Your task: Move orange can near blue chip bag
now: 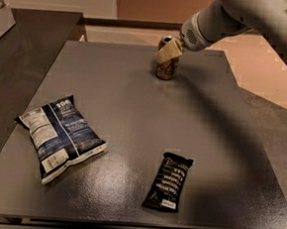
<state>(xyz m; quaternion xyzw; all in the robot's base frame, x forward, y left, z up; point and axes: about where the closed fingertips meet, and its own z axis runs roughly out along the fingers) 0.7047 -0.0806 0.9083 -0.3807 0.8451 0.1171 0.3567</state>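
The orange can (166, 68) stands upright on the dark grey table (134, 111), at the far middle near the back edge. It is brownish-orange with dark scribbles and a silver top. My gripper (169, 51) reaches in from the upper right and sits at the can's top, covering its upper part. The blue chip bag (59, 136) lies flat at the front left of the table, dark blue with white panels and a white "100". It is far from the can.
A narrow black snack wrapper (169, 181) lies at the front middle right. A darker counter (24, 52) adjoins the table on the left. My white arm (240, 17) spans the upper right above the table's far right corner.
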